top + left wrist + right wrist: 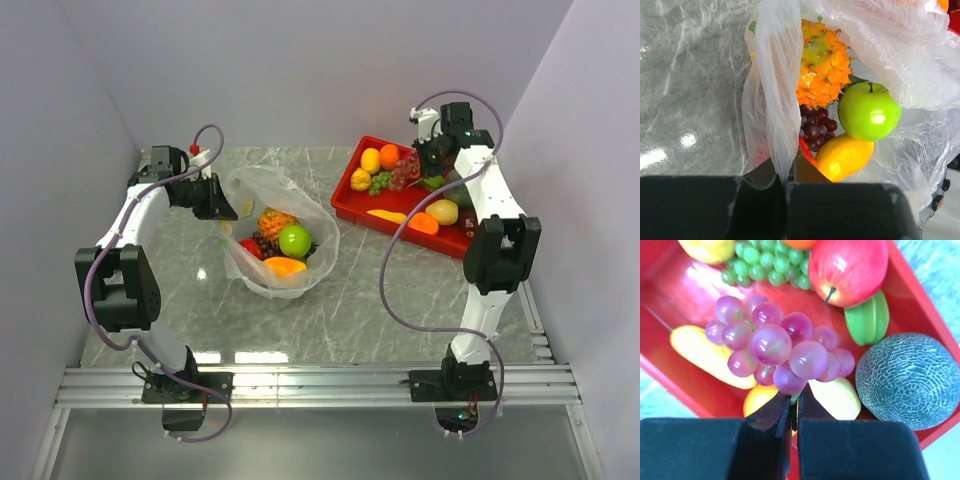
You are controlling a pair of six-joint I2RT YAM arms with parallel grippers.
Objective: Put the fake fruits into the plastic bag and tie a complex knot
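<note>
The clear plastic bag [262, 190] stands open left of centre, holding a spiky orange horned melon [822, 65], a green apple [869, 112], dark grapes [815, 125] and an orange fruit [842, 156]. My left gripper [215, 205] is shut on a fold of the bag's left rim [777, 100]. My right gripper [425, 160] is over the red tray [350, 195], shut on the stem of a purple grape bunch [775, 347]. The bunch also shows in the top view [405, 172]. No knot shows.
The tray [670, 290] also holds a red apple [847, 270], green grapes [762, 262], a netted green melon [910, 380], a green starfruit [867, 320], a yellow banana [705, 357], and a lemon [370, 160]. Grey walls enclose the marble table [350, 300].
</note>
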